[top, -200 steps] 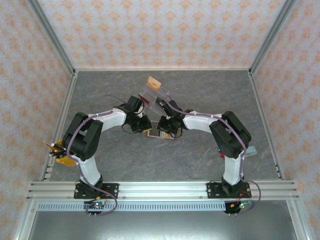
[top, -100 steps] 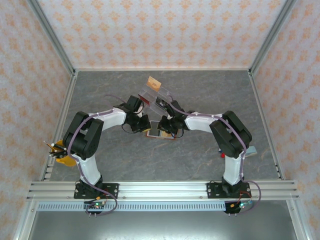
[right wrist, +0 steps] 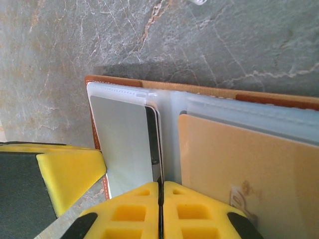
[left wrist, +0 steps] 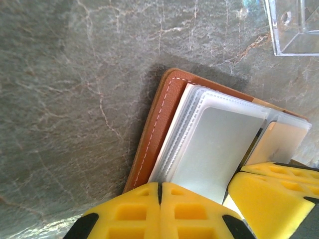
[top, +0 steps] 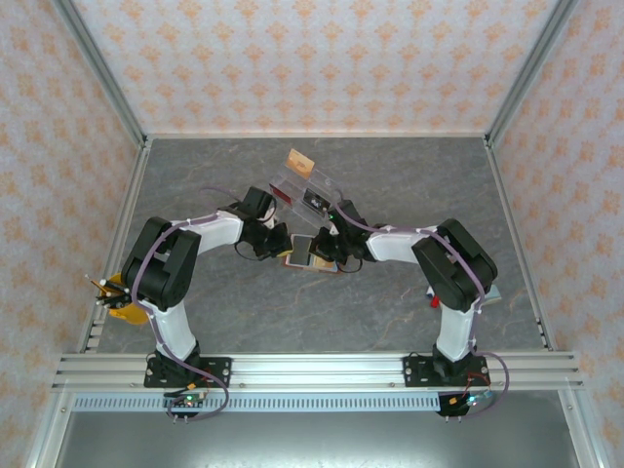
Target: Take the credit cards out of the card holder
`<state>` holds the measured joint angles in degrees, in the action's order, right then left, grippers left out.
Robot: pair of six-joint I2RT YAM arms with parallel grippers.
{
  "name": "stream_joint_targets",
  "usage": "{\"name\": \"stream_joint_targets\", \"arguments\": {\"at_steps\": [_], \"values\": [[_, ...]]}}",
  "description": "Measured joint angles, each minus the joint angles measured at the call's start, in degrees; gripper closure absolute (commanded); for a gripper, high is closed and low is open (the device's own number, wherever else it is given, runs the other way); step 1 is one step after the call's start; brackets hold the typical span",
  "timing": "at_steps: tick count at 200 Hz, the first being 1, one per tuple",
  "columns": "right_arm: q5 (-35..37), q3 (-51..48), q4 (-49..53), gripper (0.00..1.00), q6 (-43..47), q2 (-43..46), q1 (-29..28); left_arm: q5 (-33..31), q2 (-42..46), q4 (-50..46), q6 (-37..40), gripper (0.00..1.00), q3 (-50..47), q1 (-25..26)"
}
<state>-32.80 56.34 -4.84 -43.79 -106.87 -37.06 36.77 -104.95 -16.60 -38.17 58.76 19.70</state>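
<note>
Both jaws have closed, and the right gripper [right wrist: 160, 209] has shifted left onto the card holder [top: 304, 255] mid-table. The left gripper [left wrist: 159, 201] and the right both have pads pressed together at the clear sleeves; the right may be nipping a sleeve edge, hard to tell. The card holder lies open with the tan card [right wrist: 239, 164] still in its sleeve.

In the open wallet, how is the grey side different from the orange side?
The grey side is plain, but the orange side has faint print on it. The grey side has a thin dark edge right beside it; the orange side has none. Both sit under clear plastic sleeves in the brown card holder.
</note>
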Motion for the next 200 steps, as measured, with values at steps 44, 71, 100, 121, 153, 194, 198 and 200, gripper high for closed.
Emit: {"name": "stream_joint_targets", "arguments": {"at_steps": [44,71,100,121,153,194,198,200], "values": [[-0.5,-0.5,-1.3,0.89,-0.2,0.0,0.2,1.7,-0.2,1.0,-0.9,0.95,-0.4,-0.7],[-0.7,-0.5,-1.7,0.89,-0.2,-0.1,0.2,2.0,-0.2,1.3,-1.0,0.95,-0.6,-0.7],[-1.5,-0.6,-2.3,0.97,-0.7,-0.5,0.6,2.8,-0.2,1.9,-1.0,0.95,-0.8,-1.0],[-1.6,-1.1,-3.4,1.00,-1.4,-0.5,0.8,3.2,-0.2,2.4,-1.4,0.94,-1.1,-1.3],[-1.5,-2.2,-5.1,1.00,-1.5,-0.2,0.8,3.5,-0.2,2.8,-1.9,0.88,-1.2,-1.4],[-1.7,-3.2,-4.4,1.00,-1.4,1.6,0.8,4.1,0.5,3.6,-2.3,0.82,-1.9,-1.2],[-1.8,-3.2,-4.1,1.00,-1.4,1.8,0.8,4.1,0.7,3.5,-2.2,0.82,-2.0,-1.1],[-1.8,-3.2,-3.9,1.00,-1.4,2.0,0.8,4.2,0.7,3.5,-2.2,0.82,-2.0,-1.0]]}}
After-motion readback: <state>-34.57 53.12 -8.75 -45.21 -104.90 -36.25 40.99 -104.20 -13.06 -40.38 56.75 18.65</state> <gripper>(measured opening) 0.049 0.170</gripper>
